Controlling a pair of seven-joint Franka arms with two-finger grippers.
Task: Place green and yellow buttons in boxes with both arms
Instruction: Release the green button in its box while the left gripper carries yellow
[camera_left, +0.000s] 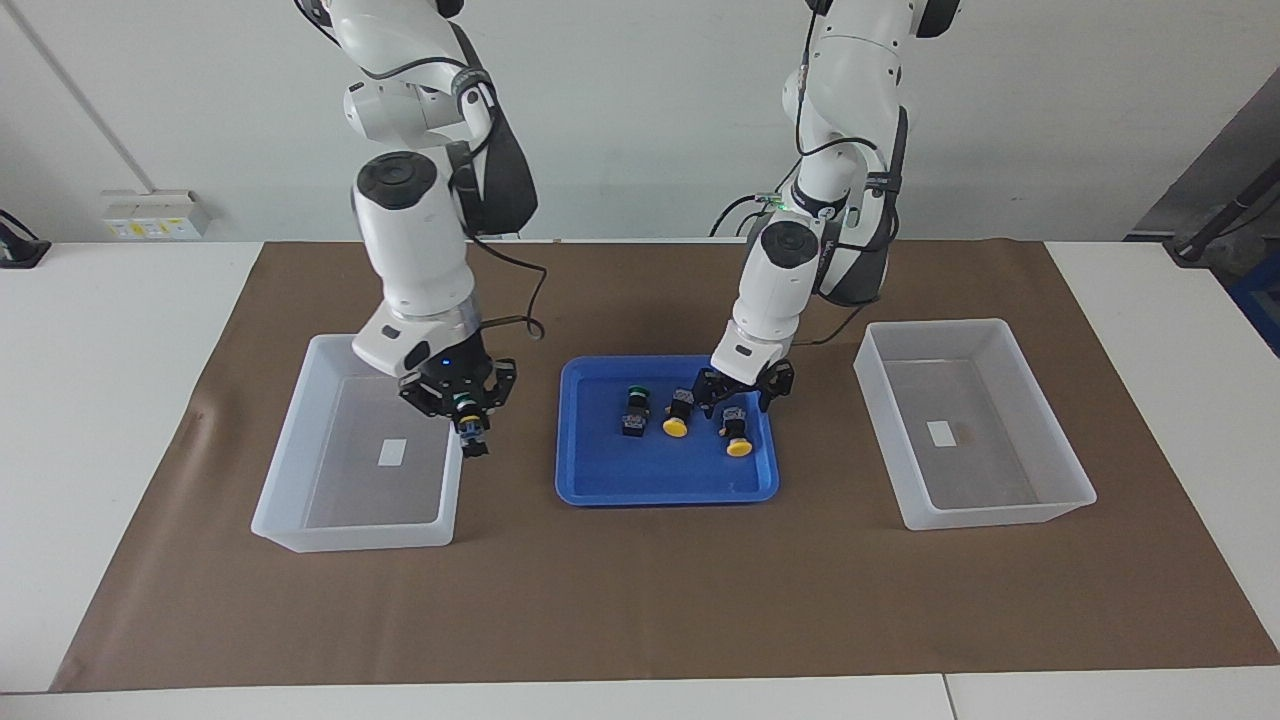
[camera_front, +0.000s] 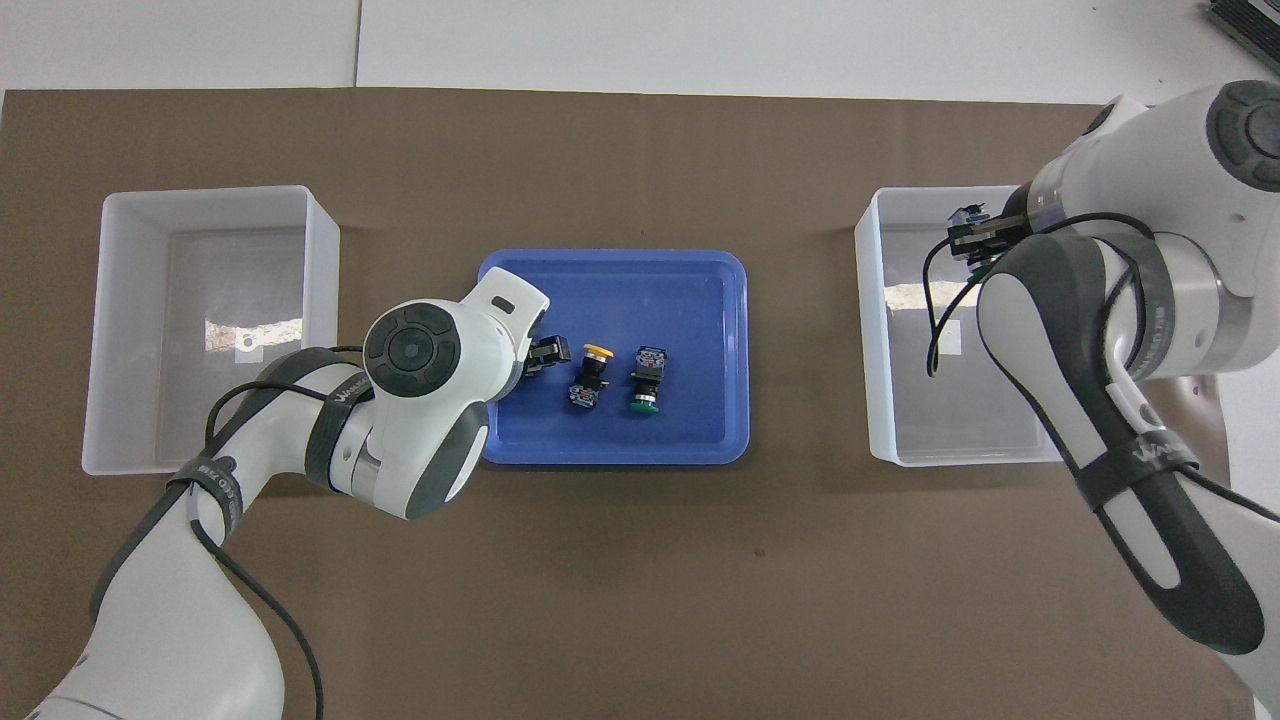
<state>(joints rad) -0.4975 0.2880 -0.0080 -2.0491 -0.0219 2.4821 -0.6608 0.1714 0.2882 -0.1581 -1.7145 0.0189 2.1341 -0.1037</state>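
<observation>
— Room at the edges?
— Bare brown mat (camera_left: 640, 600) surrounds the translucent, tall-walled right-end box (camera_left: 350, 535), left-end box (camera_left: 1000, 515) and shallow blue tray (camera_left: 665, 493).
— Claws?
— Right gripper (camera_left: 468, 420) clamps the green button (camera_left: 466, 412) over the right-end box. Left gripper (camera_left: 740, 395) hangs over the tray's yellow button (camera_left: 738, 445); its spread, can't tell.

The right arm is reached out and down with its wrist near vertical. The right gripper (camera_left: 468, 415) is held in the air, pointed downward and clamped shut. The left arm is bent down from a high elbow. The left gripper (camera_left: 735, 392) is lowered, tilted slightly, with its fingers (camera_left: 762, 390) parted.
</observation>
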